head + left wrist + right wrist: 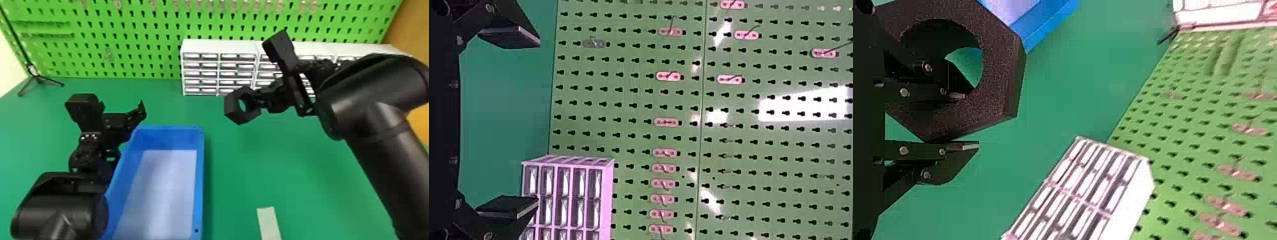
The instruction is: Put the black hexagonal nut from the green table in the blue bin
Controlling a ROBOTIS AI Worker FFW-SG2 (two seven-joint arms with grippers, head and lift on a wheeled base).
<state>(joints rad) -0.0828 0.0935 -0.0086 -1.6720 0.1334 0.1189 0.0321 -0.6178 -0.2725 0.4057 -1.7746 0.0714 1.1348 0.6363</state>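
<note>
Evidently, the black hexagonal nut is held above the green bench near the head view's centre, one wall of its ring pinched by the right hand, with a finger through the hole; the left hand, fingers parted, is seen at left beside the blue bin, lower centre. Stiffness and moderate weight are to be expected, and since it is gripped off-centre, swivelling should be guarded against by a firm hold across that flat wall.
</note>
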